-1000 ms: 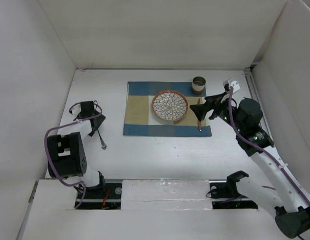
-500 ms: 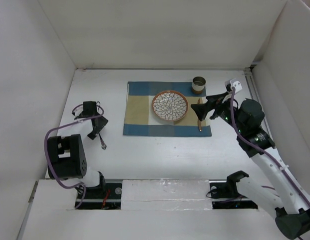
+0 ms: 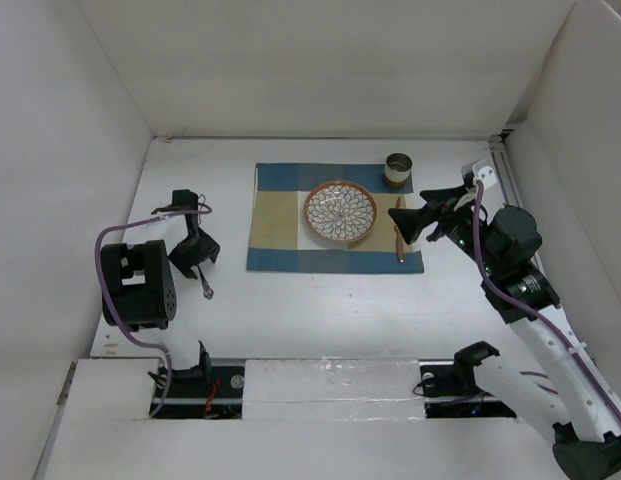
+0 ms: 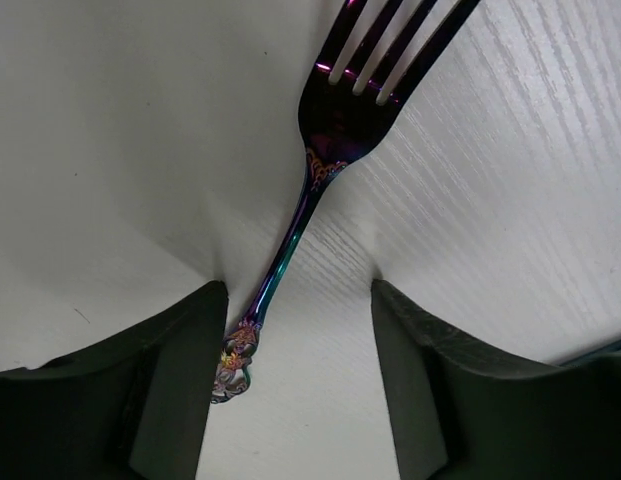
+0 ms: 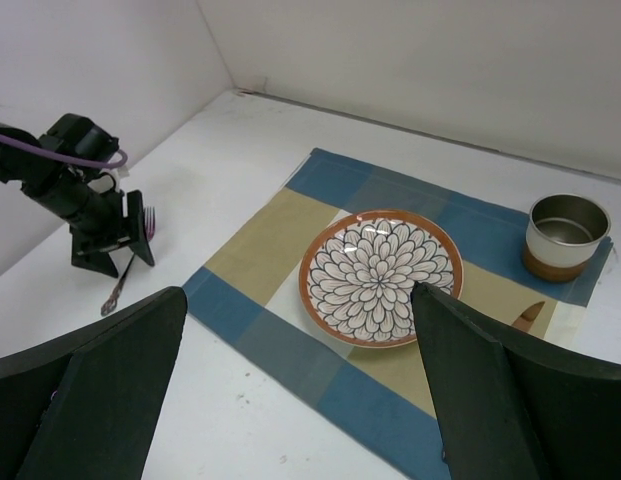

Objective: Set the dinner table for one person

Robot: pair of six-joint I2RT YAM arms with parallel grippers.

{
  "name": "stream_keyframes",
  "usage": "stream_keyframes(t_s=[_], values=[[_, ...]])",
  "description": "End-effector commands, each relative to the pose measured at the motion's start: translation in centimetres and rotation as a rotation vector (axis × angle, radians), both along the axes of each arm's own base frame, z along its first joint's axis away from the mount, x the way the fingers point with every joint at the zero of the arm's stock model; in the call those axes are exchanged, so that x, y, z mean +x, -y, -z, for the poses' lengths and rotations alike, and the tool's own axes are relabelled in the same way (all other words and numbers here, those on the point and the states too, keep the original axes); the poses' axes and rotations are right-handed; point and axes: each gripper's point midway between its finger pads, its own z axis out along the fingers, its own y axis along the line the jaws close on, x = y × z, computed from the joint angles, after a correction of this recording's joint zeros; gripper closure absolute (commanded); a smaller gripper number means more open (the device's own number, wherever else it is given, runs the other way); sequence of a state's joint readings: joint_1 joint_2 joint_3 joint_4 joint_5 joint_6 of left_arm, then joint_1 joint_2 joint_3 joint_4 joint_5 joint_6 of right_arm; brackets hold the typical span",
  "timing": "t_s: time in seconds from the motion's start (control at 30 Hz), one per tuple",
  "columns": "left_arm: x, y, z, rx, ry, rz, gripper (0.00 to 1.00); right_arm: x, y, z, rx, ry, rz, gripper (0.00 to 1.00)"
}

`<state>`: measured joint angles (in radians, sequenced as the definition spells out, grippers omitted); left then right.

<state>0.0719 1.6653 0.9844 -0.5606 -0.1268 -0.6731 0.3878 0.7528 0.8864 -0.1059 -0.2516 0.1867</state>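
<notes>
Purple fork [image 4: 315,190] btwn parted fingers [image 4: 170,380] of left hand [image 4: 297,290], well apart from placemat [image 3: 280,250] edge.

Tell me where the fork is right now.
The fork lies flat on the dinner table, left of the checked placemat. In the left wrist view it sits between the open fingers of the left gripper.

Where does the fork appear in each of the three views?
Top external: fork at the left, on the white table, beneath the left gripper.
Left wrist: centre, tines up, handle end between the jaws.
Right wrist: far left, by the left gripper.
Shared landmark: the left gripper.
</notes>
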Motion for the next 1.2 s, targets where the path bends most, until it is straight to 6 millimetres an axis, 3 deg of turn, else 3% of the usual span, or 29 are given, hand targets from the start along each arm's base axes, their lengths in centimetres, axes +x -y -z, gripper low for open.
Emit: stream_keyframes(t_s=[0.0,0.2,0.3,0.4,0.53,0.6,0.67,0.8,0.93,0.97,1.0,1.03,1.1,1.17], values=[[-3.7,0.1,1.8,-0.004,-0.165,-0.001,0.46,-0.8,0.0,-1.9,0.008,0.057,-0.015,0.00],[-3.8,0.1,2.6,-0.017,-0.187,-0.009,0.75,-0.8,0.0,-1.7,-0.003,0.054,-0.014,0.00],[-3.7,0.0,2.8,-0.015,-0.180,0.009,1.00,-0.7,0.3,-1.7,-0.003,0.054,-0.005,0.00],[-3.4,-0.1,2.9,-0.024,-0.165,0.011,1.00,-0.5,0.5,-1.5,-0.007,0.046,0.004,0.00],[-1.1,-2.0,-0.2,0.158,-0.103,0.024,1.00,-0.5,0.6,-1.5,-0.008,0.046,0.002,0.00],[0.3,-3.2,-2.9,0.231,-0.050,0.018,1.00,-0.4,0.8,-1.5,-0.008,0.046,0.011,0.00],[2.4,-3.2,-6.7,0.247,0.095,0.049,1.00,-0.4,0.8,-1.5,-0.008,0.046,0.011,0.00],[6.8,0.5,-13.7,0.117,0.410,0.266,1.00,0.5,1.1,-0.9,-0.014,0.027,0.045,0.00],[9.0,5.9,-16.3,-0.002,0.498,0.443,1.00,0.8,1.4,-1.2,-0.022,0.005,0.066,0.00],[9.5,7.3,-15.3,-0.039,0.475,0.476,1.00,0.8,1.4,-1.2,-0.022,0.005,0.066,0.00],[9.8,10.1,-15.2,-0.071,0.478,0.547,1.00,0.8,1.7,-1.5,-0.022,0.005,0.075,0.00],[10.6,11.6,-15.8,-0.064,0.492,0.580,1.00,0.7,1.7,-1.2,-0.019,-0.010,0.075,0.00],[10.7,15.4,-13.4,-0.060,0.422,0.666,1.00,0.6,1.7,-1.4,-0.021,-0.015,0.075,0.00],[10.9,16.6,-12.0,-0.059,0.377,0.684,1.00,0.6,1.9,-1.2,-0.027,-0.030,0.086,0.00]])
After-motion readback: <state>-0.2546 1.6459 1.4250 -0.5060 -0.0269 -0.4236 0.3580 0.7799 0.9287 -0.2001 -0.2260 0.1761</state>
